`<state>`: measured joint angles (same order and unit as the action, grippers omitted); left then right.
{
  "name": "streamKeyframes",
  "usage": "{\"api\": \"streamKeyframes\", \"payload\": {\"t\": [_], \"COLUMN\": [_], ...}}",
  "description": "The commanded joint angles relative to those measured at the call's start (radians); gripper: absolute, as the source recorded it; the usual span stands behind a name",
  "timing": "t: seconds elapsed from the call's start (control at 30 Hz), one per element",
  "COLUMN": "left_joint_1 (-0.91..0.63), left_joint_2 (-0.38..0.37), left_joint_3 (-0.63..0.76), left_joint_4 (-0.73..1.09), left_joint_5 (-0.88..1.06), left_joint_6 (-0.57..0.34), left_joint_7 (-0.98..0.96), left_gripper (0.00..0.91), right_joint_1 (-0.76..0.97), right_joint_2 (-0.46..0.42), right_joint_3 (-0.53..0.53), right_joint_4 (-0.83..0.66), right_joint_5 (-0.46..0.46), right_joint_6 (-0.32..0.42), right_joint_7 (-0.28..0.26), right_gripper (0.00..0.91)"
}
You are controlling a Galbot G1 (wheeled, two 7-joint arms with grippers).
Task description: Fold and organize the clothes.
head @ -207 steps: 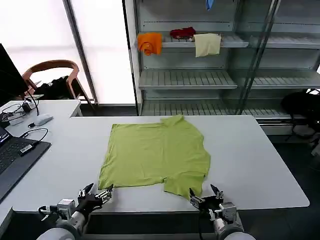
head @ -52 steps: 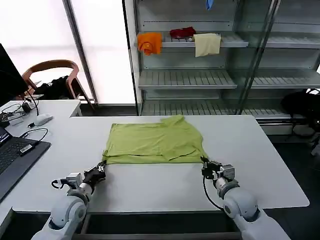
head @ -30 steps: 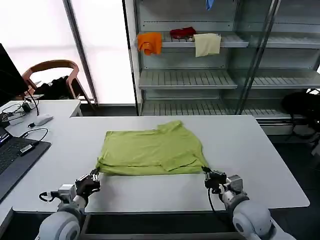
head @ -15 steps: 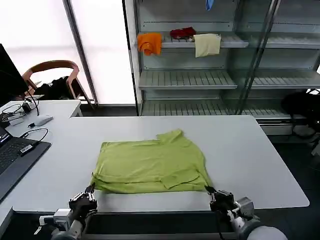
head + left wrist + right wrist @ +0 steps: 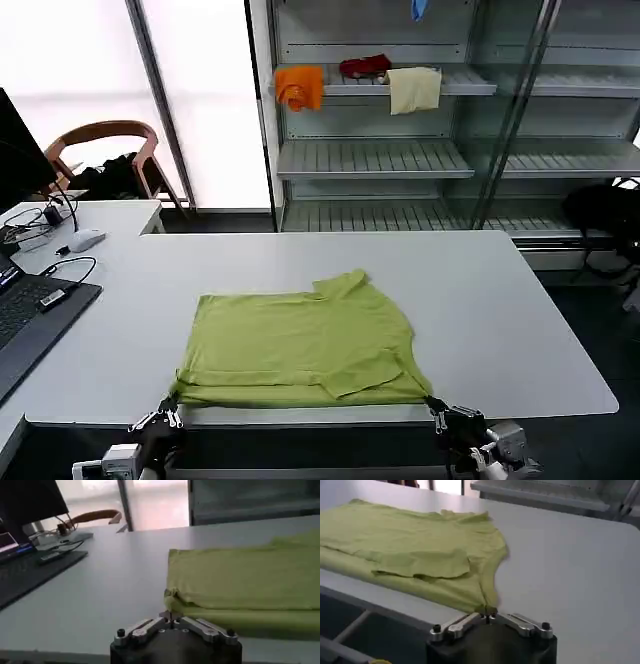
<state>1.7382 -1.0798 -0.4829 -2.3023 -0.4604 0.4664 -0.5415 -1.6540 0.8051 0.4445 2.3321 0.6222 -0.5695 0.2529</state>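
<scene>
The lime yellow-green T-shirt (image 5: 300,345) lies folded in half on the white table (image 5: 500,300), its doubled edge at the table's near edge. My left gripper (image 5: 165,413) is shut on the shirt's near left corner (image 5: 171,596), just past the table's front edge. My right gripper (image 5: 440,408) is shut on the near right corner (image 5: 487,602). In the right wrist view a sleeve flap (image 5: 427,562) lies on top of the folded shirt (image 5: 410,540). In the left wrist view the folded layers (image 5: 245,580) stretch away from the left gripper (image 5: 170,614).
A laptop (image 5: 25,310), cables and a mouse (image 5: 85,238) sit on the desk at left. A wooden chair (image 5: 105,140) stands behind it. Shelving at the back holds an orange cloth (image 5: 300,87), a red cloth (image 5: 365,66) and a cream cloth (image 5: 414,88).
Both grippers have pulled the folded shirt toward the near table edge, still pinching its corners. The shirt slid nearer and now reaches the front edge.
</scene>
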Motion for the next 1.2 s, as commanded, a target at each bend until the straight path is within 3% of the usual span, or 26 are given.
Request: {"api": "streamKeyframes", "payload": {"t": [0.03,0.23,0.4,0.57,0.77,1.0,1.2], "left_joint_1": [0.081,0.126,-0.055,-0.298,-0.544,-0.692,-0.779], "left_joint_2": [-0.015,-0.017,0.014,0.051,0.086,0.103,0.097], "left_joint_3": [0.009,0.006,-0.018,-0.016,0.003,0.046,0.083], "left_joint_4": [-0.093,-0.207,-0.170,-0.012,0.167,0.373,0.499], "left_joint_5": [0.045,0.096,0.061,-0.053,-0.187,-0.242,-0.249], "left_joint_6": [-0.014,-0.024,-0.044,-0.058,-0.040,0.000,0.054], "left_joint_7": [-0.056,-0.087,0.026,0.203,0.313,0.326,0.344], "left_gripper": [0.907,0.907,0.907,0.907,0.907,0.907,0.907], "right_joint_1": [-0.056,-0.077,0.108,0.491,0.893,1.177,1.310], "right_joint_2": [-0.009,-0.023,0.001,0.072,0.150,0.263,0.358], "right_joint_3": [0.026,0.130,0.128,-0.020,-0.254,-0.459,-0.534], "right_joint_4": [0.038,0.086,0.038,-0.153,-0.447,-0.750,-0.960], "right_joint_5": [0.008,0.027,0.073,0.073,0.079,0.057,0.028], "right_joint_6": [-0.002,0.029,0.036,0.027,0.006,0.025,-0.008], "right_joint_7": [0.038,0.021,0.003,-0.075,-0.108,-0.162,-0.213], "right_gripper": [0.907,0.907,0.907,0.907,0.907,0.907,0.907]}}
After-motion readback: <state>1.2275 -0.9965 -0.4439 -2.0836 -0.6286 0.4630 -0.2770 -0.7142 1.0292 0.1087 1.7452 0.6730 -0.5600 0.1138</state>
